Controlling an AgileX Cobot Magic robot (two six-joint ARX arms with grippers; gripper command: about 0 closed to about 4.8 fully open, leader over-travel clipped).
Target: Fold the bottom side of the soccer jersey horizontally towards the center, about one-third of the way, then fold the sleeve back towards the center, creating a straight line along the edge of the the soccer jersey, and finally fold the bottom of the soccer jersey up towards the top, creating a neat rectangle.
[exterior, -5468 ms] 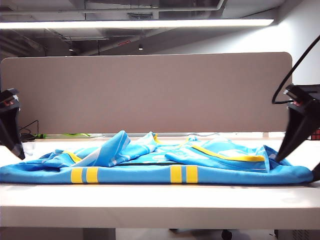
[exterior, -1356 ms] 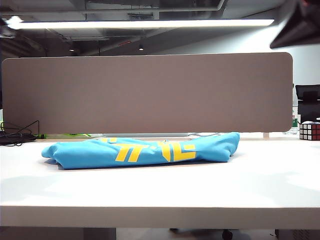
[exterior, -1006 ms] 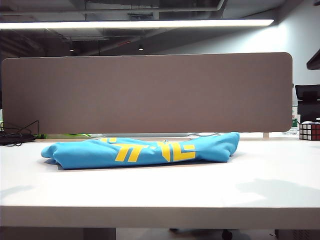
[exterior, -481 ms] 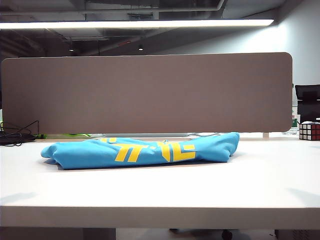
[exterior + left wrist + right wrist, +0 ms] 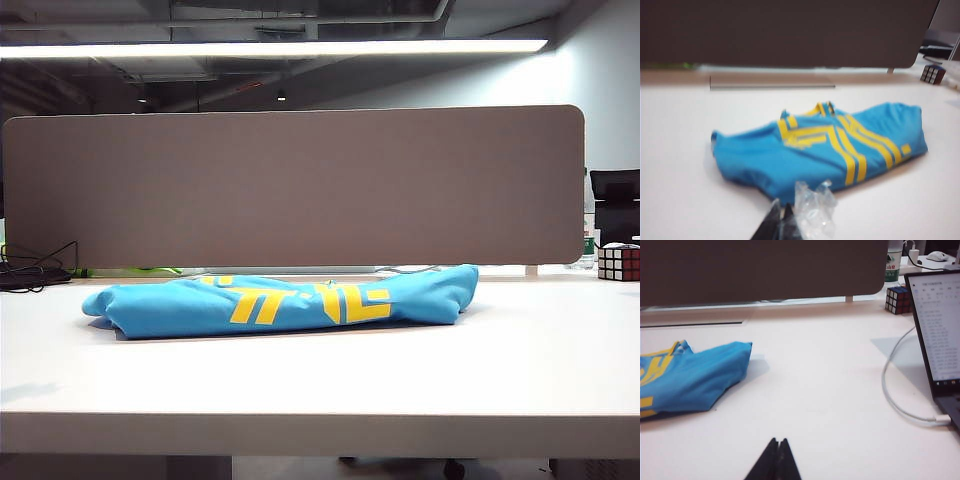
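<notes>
The soccer jersey [image 5: 290, 302] lies folded into a compact sky-blue bundle on the white table [image 5: 400, 385], its yellow lettering facing the exterior camera. No arm shows in the exterior view. In the left wrist view my left gripper [image 5: 781, 211] hangs shut above the table, short of the jersey [image 5: 825, 145], with a crumpled bit of clear film [image 5: 812, 207] clinging beside its tips. My right gripper [image 5: 778, 442] is shut and empty over bare table, off the jersey's [image 5: 690, 375] end.
A brown partition [image 5: 290, 185] walls off the table's far edge. A Rubik's cube [image 5: 618, 262] stands at the far right. An open laptop [image 5: 940, 340] with a white cable [image 5: 895, 395] lies beside the right gripper. Black cables [image 5: 35, 272] sit at the far left.
The right gripper, high at the exterior view's right edge earlier, has left that view. Shadows on the table have drawn back. The folded jersey has not moved.
</notes>
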